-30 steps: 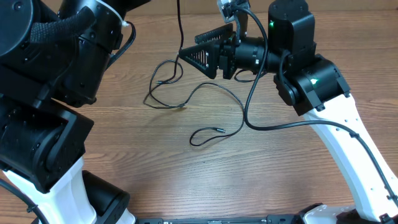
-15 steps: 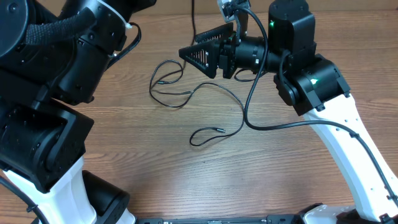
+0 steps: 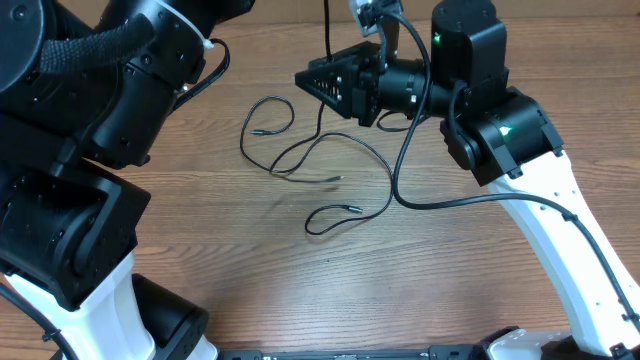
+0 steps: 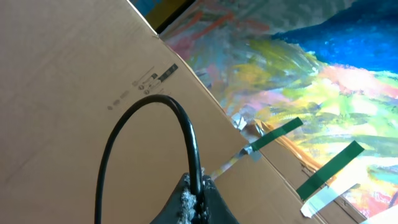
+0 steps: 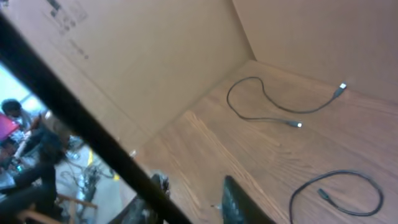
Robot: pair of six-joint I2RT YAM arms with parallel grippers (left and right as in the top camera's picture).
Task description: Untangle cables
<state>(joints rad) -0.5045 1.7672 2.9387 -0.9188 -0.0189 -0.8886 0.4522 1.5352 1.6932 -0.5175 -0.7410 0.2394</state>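
Thin black cables (image 3: 300,150) lie in loose curves on the wooden table, one ending in a small loop with a plug (image 3: 352,208). One strand (image 3: 325,40) rises straight up out of the overhead view. In the left wrist view my left gripper (image 4: 198,186) is shut on a black cable (image 4: 146,104) that arches above it. My right gripper (image 3: 303,80) has the rising strand between its fingers, still apart. In the right wrist view that strand (image 5: 74,118) crosses my right gripper's (image 5: 194,182) left finger (image 5: 163,186).
The bulky black left arm (image 3: 100,110) fills the left side. The right arm's own thick wire (image 3: 400,190) sags above the table. Cardboard walls (image 5: 155,68) enclose the table's far side. Two more cables (image 5: 273,107) (image 5: 348,180) lie below the right wrist.
The rising strand has moved right, toward the right gripper's tips, dragging the table strand's free end rightward. The right gripper's jaws have narrowed. The right arm stays where it was.
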